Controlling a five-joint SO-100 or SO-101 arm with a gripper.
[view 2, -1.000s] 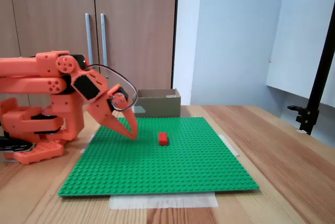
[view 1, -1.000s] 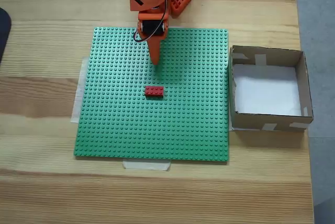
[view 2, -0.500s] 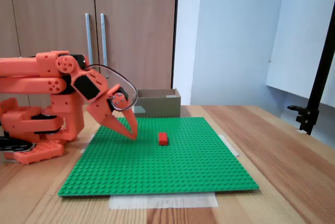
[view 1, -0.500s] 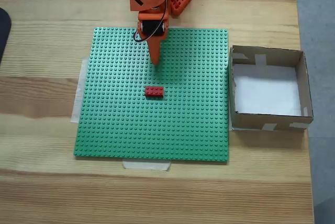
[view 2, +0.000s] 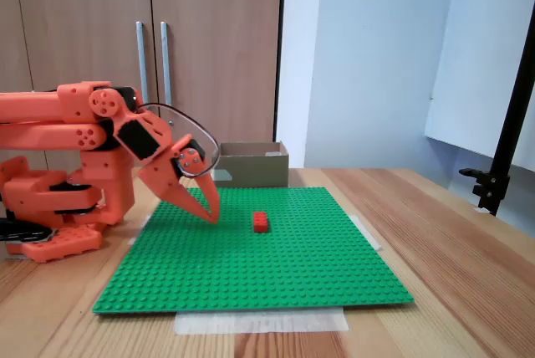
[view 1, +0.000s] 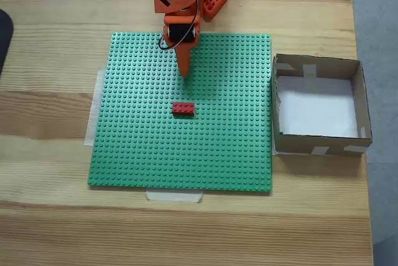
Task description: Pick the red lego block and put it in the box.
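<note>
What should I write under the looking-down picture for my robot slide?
Orange arm's gripper poised above the green baseplate, short of the red lego block; the box waits at the right.

Lego block [view 1: 183, 108] on baseplate [view 1: 137, 154], apart from box [view 1: 364, 101]

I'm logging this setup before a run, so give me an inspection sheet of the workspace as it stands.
Surface: wooden table with a green studded baseplate taped down on it.
Job's things: red lego block sits on the baseplate, apart from the gripper; box stands open beside the baseplate's right edge in the top-down fixed view, with nothing seen inside it.
Clutter: a dark object at the table's left edge, too cropped to identify.
Grippers: gripper points down at the baseplate short of the block, shut, holding nothing.
Cables: a black cable loops over the arm's wrist.
Surroundings: wooden cabinet doors, a pale wall, a black stand at the right in the side fixed view.
</note>
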